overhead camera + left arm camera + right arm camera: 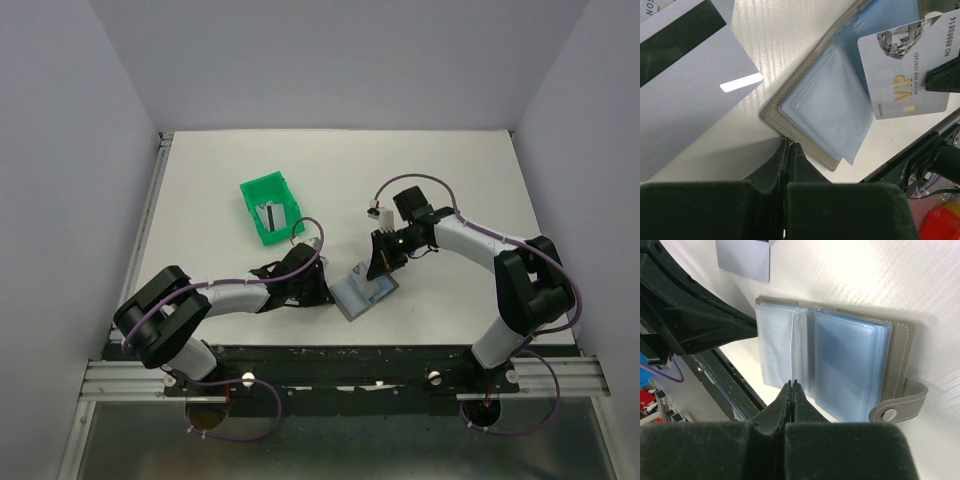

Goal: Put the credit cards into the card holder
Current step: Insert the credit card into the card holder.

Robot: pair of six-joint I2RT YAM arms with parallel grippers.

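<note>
Card holder [365,292] lies open on the table [250,160] between the arms, the clenched, empty left gripper [788,146] set against its corner, apparently to steady it, while the right gripper [791,386], clamped on a VIP card [905,70], angles it toward a clear sleeve [825,105].

I count three credit cards for sure: one pale card [272,216] in the single green bin [262,184], one silver card [685,100] on the one desk [450,160], and one VIP card [910,70]. Some printed digits at the corner of the left wrist view may belong to a fourth; I cannot tell. There is one card holder [850,360] with one round snap [887,414]. Its clear pockets are several, too layered to count. There are two arms, the left arm [230,295] and the right arm [470,235], and two claws, the left claw [788,145] and the right claw [791,385].
</note>
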